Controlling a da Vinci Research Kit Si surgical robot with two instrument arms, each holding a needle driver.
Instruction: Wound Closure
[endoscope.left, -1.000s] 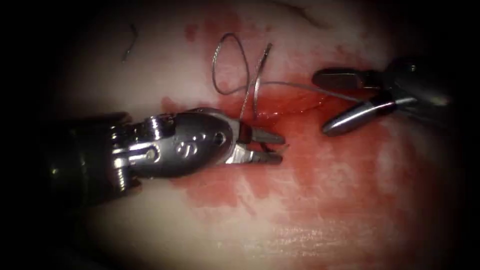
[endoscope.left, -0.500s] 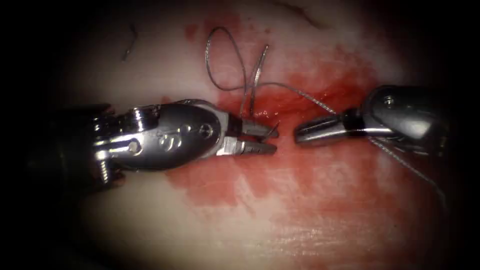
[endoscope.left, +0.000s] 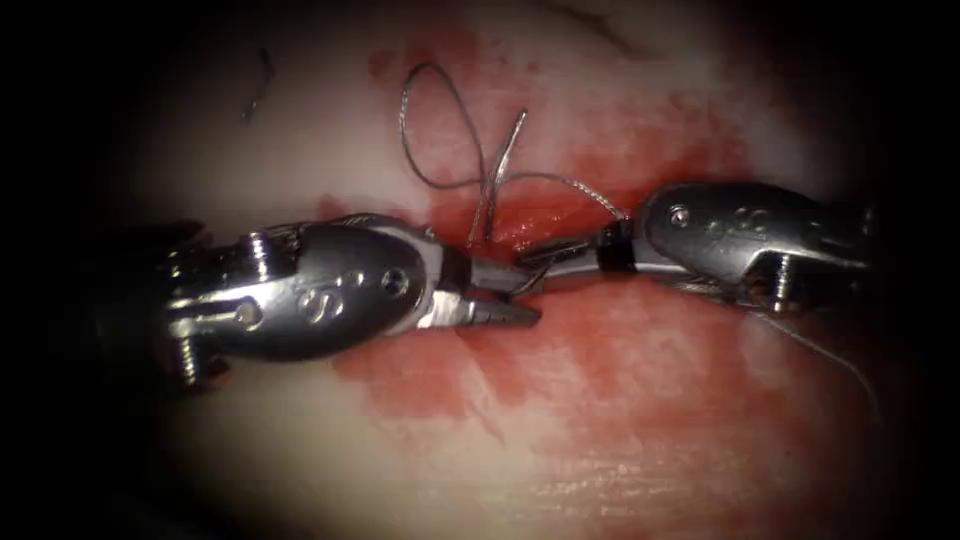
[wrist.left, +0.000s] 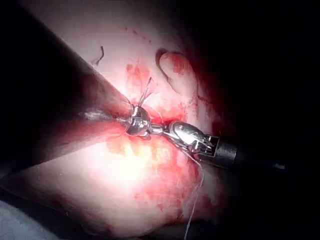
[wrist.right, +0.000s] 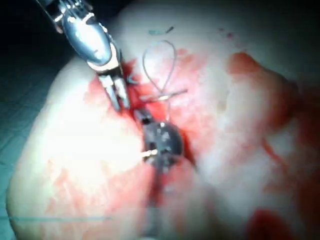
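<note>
My left hand (endoscope.left: 505, 295) sits at the cut in the tissue (endoscope.left: 620, 440), jaws slightly parted, the needle (endoscope.left: 535, 280) between them as a thin dark curve at the tips. My right hand (endoscope.left: 545, 255) meets it tip to tip from the right, jaws together, can't tell if it grips the needle. Thread (endoscope.left: 440, 130) loops above the cut, another strand trailing past my right hand.

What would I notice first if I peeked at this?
Two shiny metal tools meet tip to tip in the middle: the left tool and the right tool, over a wet red patch on the pale tissue. Just above them a thin thread curls into a loop.
</note>
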